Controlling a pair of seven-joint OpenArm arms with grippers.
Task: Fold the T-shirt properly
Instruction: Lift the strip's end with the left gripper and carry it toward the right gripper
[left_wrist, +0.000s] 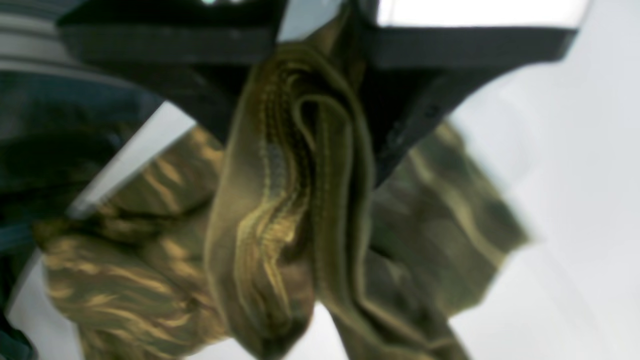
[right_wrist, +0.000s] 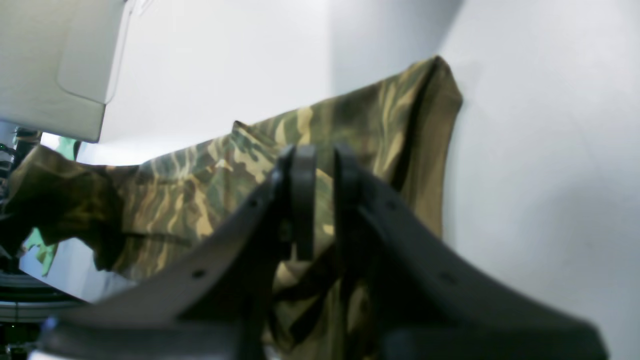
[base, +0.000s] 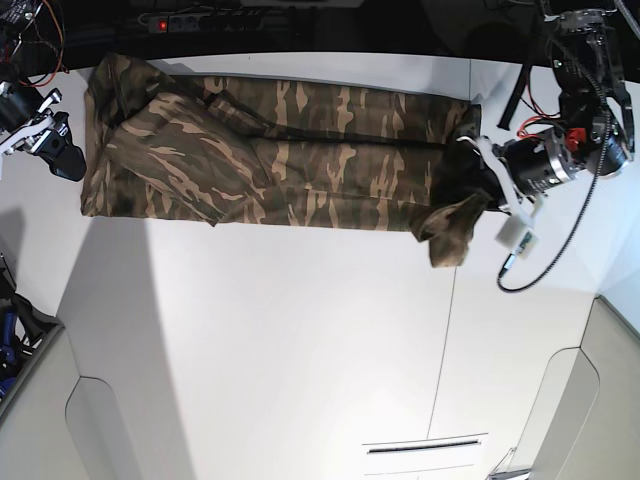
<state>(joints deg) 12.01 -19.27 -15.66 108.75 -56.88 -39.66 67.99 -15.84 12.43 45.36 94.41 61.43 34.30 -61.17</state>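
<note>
Camouflage T-shirt (base: 280, 160) lies stretched in a long folded band across the far side of the white bench (base: 300, 340). Left fingers (left_wrist: 320, 95) are clenched on a bunched, stitched edge of the cloth at one end. Right fingers (right_wrist: 320, 200) stand only slightly apart, with nothing between them.

A white table (base: 300, 340).
</note>
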